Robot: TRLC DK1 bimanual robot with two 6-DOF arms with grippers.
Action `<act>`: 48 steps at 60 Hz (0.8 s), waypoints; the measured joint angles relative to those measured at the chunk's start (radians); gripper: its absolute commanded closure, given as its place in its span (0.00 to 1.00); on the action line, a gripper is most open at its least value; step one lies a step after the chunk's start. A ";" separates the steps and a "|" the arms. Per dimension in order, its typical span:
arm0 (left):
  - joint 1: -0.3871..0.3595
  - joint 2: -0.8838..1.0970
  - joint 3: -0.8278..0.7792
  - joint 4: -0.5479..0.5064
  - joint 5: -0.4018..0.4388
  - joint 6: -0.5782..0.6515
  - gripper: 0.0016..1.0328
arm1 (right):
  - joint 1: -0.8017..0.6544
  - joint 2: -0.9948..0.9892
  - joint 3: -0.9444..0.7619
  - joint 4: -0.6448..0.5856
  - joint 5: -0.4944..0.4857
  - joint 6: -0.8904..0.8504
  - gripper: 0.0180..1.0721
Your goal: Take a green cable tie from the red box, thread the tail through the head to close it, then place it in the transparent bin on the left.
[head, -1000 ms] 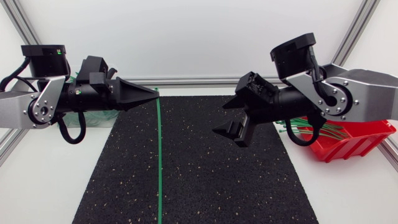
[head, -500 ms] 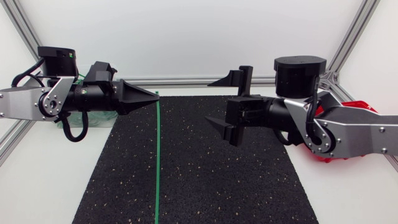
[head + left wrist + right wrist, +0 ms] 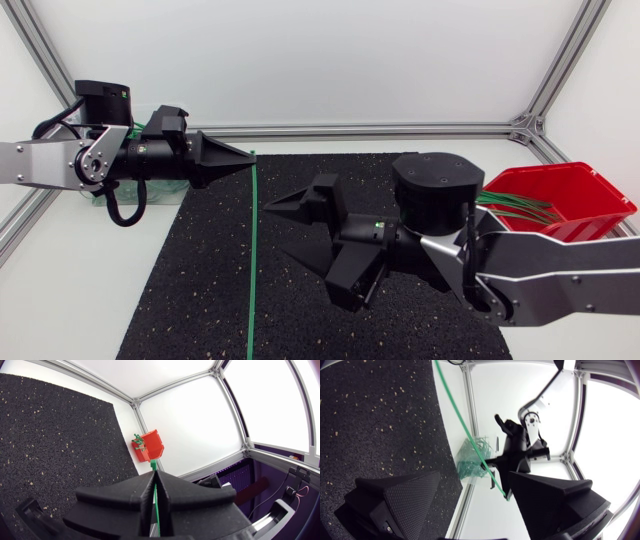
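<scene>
Left gripper (image 3: 247, 157) pinched shut on green cable tie (image 3: 252, 260): tie out of red box (image 3: 590, 215), hanging straight, unlooped. Right gripper (image 3: 274, 228) beside tie, jaws wide, empty. Threading, then drop into transparent bin (image 3: 470, 462), not yet done.

The box (image 3: 585, 188) sits right of the mat (image 3: 200, 285), bin (image 3: 471, 463) left.

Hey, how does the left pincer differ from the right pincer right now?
The left pincer is shut on the green cable tie; the right pincer is open and empty. The left pincer is at the far edge of the black mat, the right pincer over its middle. Both are matte black with wedge-shaped fingers.
</scene>
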 measured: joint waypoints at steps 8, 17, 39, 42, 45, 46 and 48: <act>0.000 0.016 0.000 -0.002 0.000 0.003 0.96 | 0.048 0.010 -0.023 0.000 -0.034 -0.055 0.12; 0.000 0.028 0.000 -0.036 -0.002 0.027 0.96 | 0.121 0.009 -0.057 0.000 -0.039 -0.085 0.19; 0.000 0.037 0.000 -0.053 -0.018 0.066 0.96 | 0.227 -0.023 -0.144 0.000 -0.050 -0.104 0.64; 0.000 0.038 0.000 -0.053 -0.019 0.069 0.96 | 0.229 -0.028 -0.146 0.000 -0.054 -0.104 0.66; 0.000 0.039 0.000 -0.056 -0.020 0.072 0.96 | 0.233 -0.038 -0.149 0.000 -0.057 -0.104 0.74; 0.000 0.039 0.000 -0.060 -0.020 0.074 0.96 | 0.236 -0.040 -0.150 0.000 -0.057 -0.104 0.76; 0.000 0.039 0.000 -0.064 -0.021 0.081 0.96 | 0.238 -0.045 -0.151 0.000 -0.058 -0.104 0.77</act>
